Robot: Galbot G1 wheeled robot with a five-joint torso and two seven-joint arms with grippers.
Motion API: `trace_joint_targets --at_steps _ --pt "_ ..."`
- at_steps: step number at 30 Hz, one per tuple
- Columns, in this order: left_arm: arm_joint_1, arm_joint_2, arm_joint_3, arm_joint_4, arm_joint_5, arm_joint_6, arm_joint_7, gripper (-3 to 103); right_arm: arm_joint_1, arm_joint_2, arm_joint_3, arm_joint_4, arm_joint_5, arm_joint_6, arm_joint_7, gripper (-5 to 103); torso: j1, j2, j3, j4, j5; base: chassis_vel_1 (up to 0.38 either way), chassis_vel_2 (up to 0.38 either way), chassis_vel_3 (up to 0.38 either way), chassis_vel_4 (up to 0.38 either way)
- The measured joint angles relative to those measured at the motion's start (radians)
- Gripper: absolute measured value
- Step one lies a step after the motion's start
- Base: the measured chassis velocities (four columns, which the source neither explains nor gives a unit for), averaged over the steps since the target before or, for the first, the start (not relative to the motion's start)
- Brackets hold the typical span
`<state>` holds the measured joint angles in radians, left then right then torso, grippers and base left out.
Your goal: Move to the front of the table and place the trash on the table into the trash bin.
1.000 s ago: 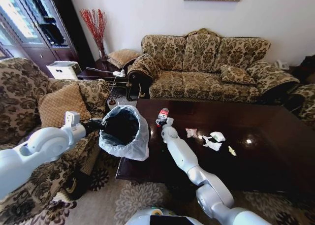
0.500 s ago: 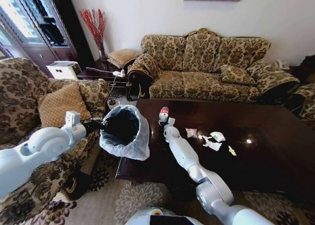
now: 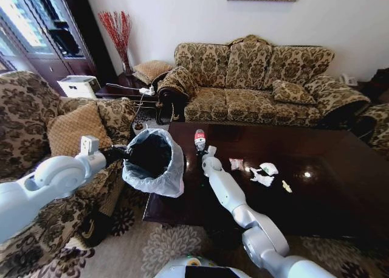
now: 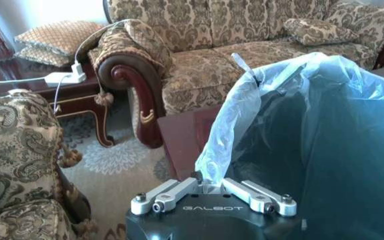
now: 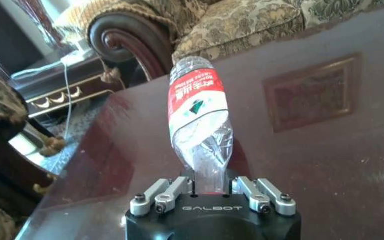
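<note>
Bottle (image 5: 199,112) near the trash bin (image 3: 153,162): light, crushable, slick; your right gripper (image 5: 209,186) clamps its neck, left gripper (image 4: 212,192) pinches the bin's liner.

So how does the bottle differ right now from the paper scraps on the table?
The bottle is clamped in the right pincer but still on the table; the paper scraps lie loose on the tabletop. The bottle is clear plastic with a red label; the scraps are crumpled and white. Neither is in the bin, which the left pincer grips by its rim.
</note>
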<state>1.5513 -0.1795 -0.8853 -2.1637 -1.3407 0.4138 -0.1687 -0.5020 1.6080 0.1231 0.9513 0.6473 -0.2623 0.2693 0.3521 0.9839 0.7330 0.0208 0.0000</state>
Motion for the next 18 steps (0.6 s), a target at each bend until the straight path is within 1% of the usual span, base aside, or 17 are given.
trace_joint_targets --at_steps 2,3,4,5,7,8,9,10,11,12,13,14,15,16,17,18 --pt "0.0 0.012 -0.006 0.001 -0.015 0.006 -0.005 0 -0.033 0.0 0.004 0.079 -0.007 0.019 0.0 20 0.0 0.0 0.0 0.0 -0.0001 0.0 0.0 0.0 0.0" --pt "0.0 0.029 -0.013 0.007 -0.032 0.013 -0.009 0 -0.062 -0.008 0.003 0.169 -0.008 0.038 0.0 20 0.0 0.0 0.0 0.0004 0.0003 0.0 0.0 0.0 0.0" --pt "0.0 0.029 -0.013 0.007 -0.032 0.013 -0.009 0 -0.062 -0.008 0.003 0.169 -0.008 0.038 0.0 20 0.0 0.0 0.0 0.0004 0.0003 0.0 0.0 0.0 0.0" --pt "-0.002 0.041 -0.018 0.012 -0.047 0.021 -0.015 0 -0.08 -0.022 0.003 0.231 -0.005 0.046 0.006 20 0.0 0.0 0.0 0.0006 0.0001 0.0 0.0 0.0 0.0" --pt "-0.013 0.069 -0.031 0.024 -0.109 0.048 -0.05 0 -0.122 -0.064 0.009 0.382 0.021 0.065 0.021 20 0.0 0.0 0.0 0.0003 -0.0005 0.0 0.0 0.0 0.0" --pt "-0.013 0.069 -0.031 0.024 -0.109 0.048 -0.05 0 -0.122 -0.064 0.009 0.382 0.021 0.065 0.021 20 0.0 0.0 0.0 0.0003 -0.0005 0.0 0.0 0.0 0.0" --pt "-0.023 0.094 -0.04 0.035 -0.152 0.067 -0.07 0 -0.163 -0.111 0.016 0.522 0.051 0.082 0.007 20 0.0 0.0 0.0 0.0002 0.0 0.0 0.0 0.0 0.0" --pt "-0.026 0.111 -0.044 0.044 -0.167 0.072 -0.074 0 -0.19 -0.144 0.021 0.607 0.063 0.097 -0.021 20 0.0 0.0 0.0 -0.0002 0.0 0.0 0.0 0.0 0.0" --pt "-0.028 0.132 -0.047 0.053 -0.18 0.075 -0.078 0 -0.228 -0.193 0.028 0.731 0.074 0.12 -0.08 20 0.0 0.0 0.0 -0.0006 0.0002 0.0 0.0 0.0 0.0" --pt "-0.028 0.132 -0.047 0.053 -0.18 0.075 -0.078 0 -0.228 -0.193 0.028 0.731 0.074 0.12 -0.08 20 0.0 0.0 0.0 -0.0006 0.0002 0.0 0.0 0.0 0.0" --pt "-0.028 0.139 -0.048 0.056 -0.183 0.076 -0.079 0 -0.237 -0.207 0.028 0.761 0.078 0.128 -0.098 20 0.0 0.0 0.0 -0.0006 0.0004 0.0 0.0 0.0 0.0" --pt "-0.028 0.151 -0.048 0.059 -0.187 0.077 -0.082 0 -0.264 -0.248 0.023 0.848 0.092 0.159 -0.153 20 0.0 0.0 0.0 -0.0006 0.0005 0.0 0.0 0.0 0.0" --pt "-0.027 0.164 -0.048 0.059 -0.195 0.079 -0.085 0 -0.294 -0.302 -0.004 0.955 0.116 0.202 -0.218 20 0.0 0.0 0.0 -0.0006 0.0003 0.0 0.0 0.0 0.0" --pt "-0.024 0.173 -0.045 0.056 -0.198 0.079 -0.086 0 -0.314 -0.336 -0.034 1.03 0.137 0.225 -0.262 20 0.0 0.0 0.0 -0.0005 0.0002 0.0 0.0 0.0 0.0" --pt "-0.024 0.173 -0.045 0.056 -0.198 0.079 -0.086 0 -0.314 -0.336 -0.034 1.03 0.137 0.225 -0.262 20 0.0 0.0 0.0 -0.0005 0.0002 0.0 0.0 0.0 0.0" --pt "-0.022 0.177 -0.043 0.054 -0.199 0.079 -0.086 0 -0.323 -0.352 -0.052 1.066 0.15 0.232 -0.284 20 0.0 0.0 0.0 -0.0005 0.0 0.0 0.0 0.0 0.0"
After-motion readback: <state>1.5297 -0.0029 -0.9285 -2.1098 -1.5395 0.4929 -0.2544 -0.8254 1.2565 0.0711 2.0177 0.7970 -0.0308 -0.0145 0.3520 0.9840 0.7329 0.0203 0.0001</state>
